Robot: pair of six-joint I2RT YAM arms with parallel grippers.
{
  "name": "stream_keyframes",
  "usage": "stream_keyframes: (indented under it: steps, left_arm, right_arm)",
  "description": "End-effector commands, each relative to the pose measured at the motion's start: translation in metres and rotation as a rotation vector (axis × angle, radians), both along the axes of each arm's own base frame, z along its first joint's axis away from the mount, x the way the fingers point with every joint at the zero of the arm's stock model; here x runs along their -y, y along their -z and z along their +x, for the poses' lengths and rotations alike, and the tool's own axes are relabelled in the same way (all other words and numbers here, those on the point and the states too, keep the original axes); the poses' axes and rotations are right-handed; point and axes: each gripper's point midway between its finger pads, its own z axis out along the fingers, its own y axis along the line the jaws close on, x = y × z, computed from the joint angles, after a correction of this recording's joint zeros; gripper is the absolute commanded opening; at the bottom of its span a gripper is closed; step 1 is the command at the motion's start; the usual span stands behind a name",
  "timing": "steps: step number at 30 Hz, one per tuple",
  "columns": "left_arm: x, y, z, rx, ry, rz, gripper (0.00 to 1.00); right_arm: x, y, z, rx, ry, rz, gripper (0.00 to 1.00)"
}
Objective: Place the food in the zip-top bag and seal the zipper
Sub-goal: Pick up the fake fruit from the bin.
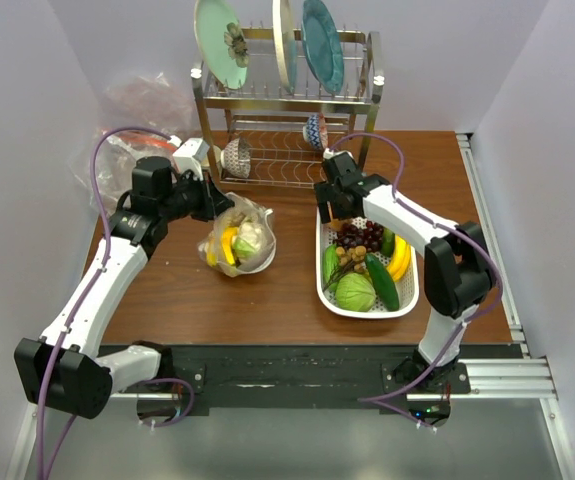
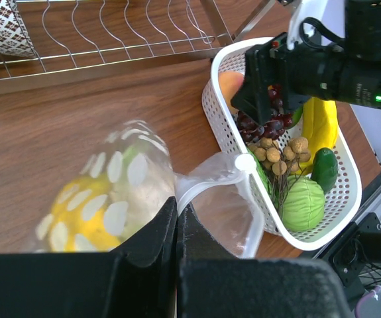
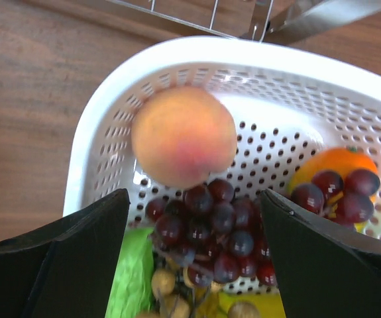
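Note:
The zip-top bag point(image 1: 237, 240), clear with white dots, lies on the table with a yellow banana point(image 1: 228, 246) and a pale green-white piece point(image 1: 247, 238) inside. My left gripper point(image 1: 217, 205) is shut on its mouth edge. In the left wrist view the jaws point(image 2: 177, 202) pinch the zipper strip point(image 2: 200, 180), the dotted bag point(image 2: 110, 192) lies to the left and its mouth gapes to the right. My right gripper point(image 1: 335, 212) is open over the far end of the white basket point(image 1: 322, 285). In the right wrist view its jaws point(image 3: 195, 193) straddle dark grapes point(image 3: 217, 232), with the peach point(image 3: 183, 136) just beyond.
The basket point(image 3: 91, 132) also holds an orange point(image 3: 339, 165), a green cabbage point(image 1: 355, 292), a cucumber point(image 1: 382, 280), a banana point(image 1: 401, 258) and brown longans point(image 2: 279, 156). A dish rack point(image 1: 287, 110) with plates and bowls stands behind. A heap of clear plastic point(image 1: 127, 140) lies at the far left.

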Motion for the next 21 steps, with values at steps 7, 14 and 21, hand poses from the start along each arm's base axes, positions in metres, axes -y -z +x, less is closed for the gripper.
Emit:
stream_keyframes:
  steps: [7, 14, 21]
  left_arm:
    - [0.005, -0.026, 0.003, 0.077, 0.022, -0.040, 0.00]
    - [0.004, -0.025, 0.003, 0.069, 0.019, -0.038, 0.00]
    - [0.006, -0.025, 0.003, 0.064, 0.025, -0.047, 0.00]
  right_arm:
    - [0.001, 0.022, 0.045, 0.084, 0.004, 0.025, 0.84]
    - [-0.009, 0.051, 0.043, 0.030, -0.050, 0.082, 0.77]
    - [-0.004, 0.004, 0.029, 0.138, -0.052, 0.139, 0.66]
